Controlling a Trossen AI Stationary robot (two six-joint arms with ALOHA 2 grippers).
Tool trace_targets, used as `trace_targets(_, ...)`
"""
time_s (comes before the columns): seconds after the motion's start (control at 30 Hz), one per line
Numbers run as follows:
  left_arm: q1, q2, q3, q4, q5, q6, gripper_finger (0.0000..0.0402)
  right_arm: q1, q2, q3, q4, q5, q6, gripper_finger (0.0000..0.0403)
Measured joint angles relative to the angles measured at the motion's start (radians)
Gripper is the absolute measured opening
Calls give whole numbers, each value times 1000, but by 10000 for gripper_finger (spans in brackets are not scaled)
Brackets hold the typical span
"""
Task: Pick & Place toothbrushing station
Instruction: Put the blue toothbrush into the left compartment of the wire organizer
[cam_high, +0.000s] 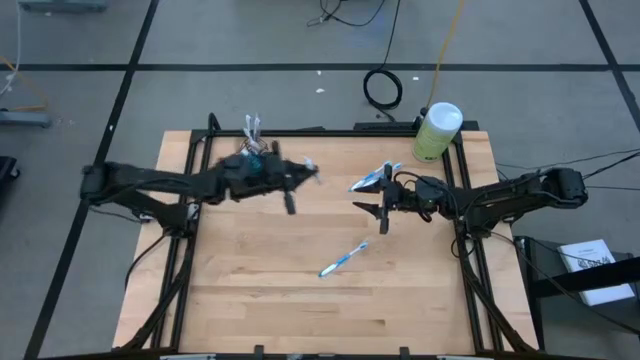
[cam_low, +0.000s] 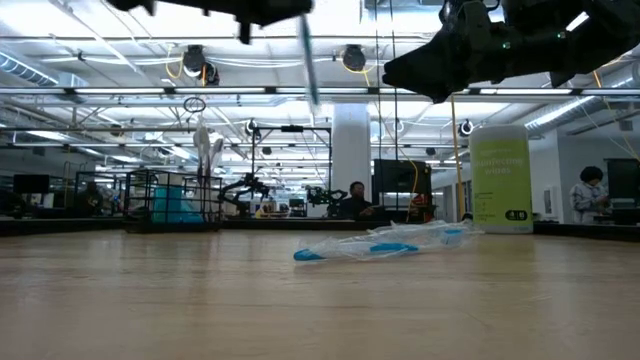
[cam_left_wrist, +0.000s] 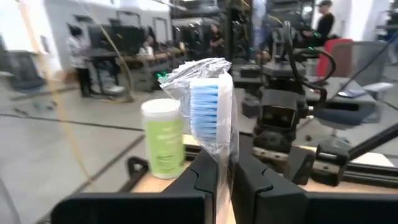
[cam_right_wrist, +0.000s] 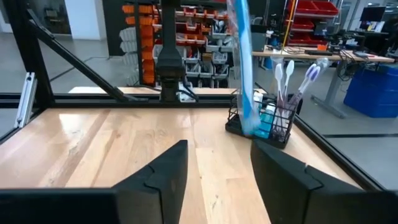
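At the table's far left edge stands the small dark wire-mesh cup holder (cam_high: 252, 150), with several slim white and purple toothbrushes (cam_right_wrist: 292, 78) standing upright in it beside something blue. Just to its right, above the pale wooden table (cam_high: 250, 290), the left gripper (cam_high: 305, 172) has its fingers pressed together on a clear-wrapped blue-and-white toothbrush (cam_left_wrist: 208, 109), bristle head pointing away from the wrist. Below the middle, one loose blue-and-white toothbrush (cam_high: 343, 259) lies aslant on bare wood with open room around it. Further right, the right gripper (cam_high: 378, 212) hangs above the board, fingers spread and holding nothing, beside a small pile of wrapped blue toothbrushes (cam_high: 375, 179). At the far right corner stands a pale green canister with a white lid (cam_high: 436, 132).
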Motion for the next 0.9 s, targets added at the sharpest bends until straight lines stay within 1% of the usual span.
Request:
trace_targets(0.07,-1,-89,-67,6,-43,14,14,0,-24,0,-27,0,0,170)
trace_targets(0.17,0,-233,-184,7,-170,20,14,0,-50,0,-51,0,0,166)
trace_targets(0.3,0,-418,-328,-2,-416,19,21,0,-58,0,-52,0,9,163)
trace_targets(0.4,0,-545,-400,-22,-626,28,15,0,-51,0,-52,0,21,163)
trace_targets(0.47,0,-611,-433,-53,-732,23,14,0,-49,-1,-56,4,23,164)
trace_targets(0.6,0,-701,-453,-114,-831,-5,15,0,-49,-1,-53,4,23,163)
trace_targets(0.7,-1,-730,-453,-182,-919,-44,20,0,-49,-1,-53,4,22,160)
trace_targets(0.77,-1,-743,-453,-256,-981,-74,20,0,-49,-1,-61,4,18,160)
trace_targets(0.83,-1,-752,-453,-334,-1005,-133,15,0,-49,-1,-67,4,18,160)
trace_targets(0.9,-1,-755,-453,-405,-1005,-197,15,-1,-49,-1,-66,4,17,160)
